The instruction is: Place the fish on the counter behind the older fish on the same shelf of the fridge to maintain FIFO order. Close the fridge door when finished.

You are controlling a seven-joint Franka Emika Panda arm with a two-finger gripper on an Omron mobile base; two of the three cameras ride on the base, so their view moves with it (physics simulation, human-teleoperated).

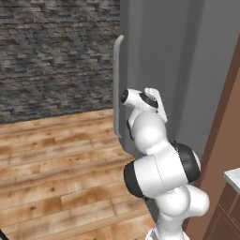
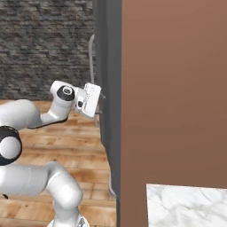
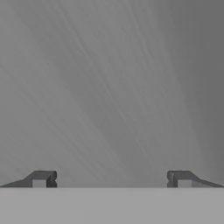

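The fridge door (image 1: 159,56) is a flat grey panel with a long light grey bar handle (image 1: 117,84), and it hides the fridge's inside. My gripper (image 3: 111,179) is open, its two dark fingertips (image 3: 43,178) set wide apart with nothing between them, right up against the door's grey face (image 3: 113,87). From the right base view the hand (image 2: 91,99) meets the door (image 2: 108,66) just right of the handle, at mid height. A corner of the white marble counter (image 2: 186,206) lies at the lower right. The fish, the older fish and the shelf are hidden.
A brown wood panel (image 2: 173,88) frames the fridge on the right. Wooden floor (image 1: 56,164) stretches to the left, up to a dark stone wall (image 1: 51,51). The counter's edge (image 1: 233,177) and brown cabinets (image 1: 227,211) stand close on my right.
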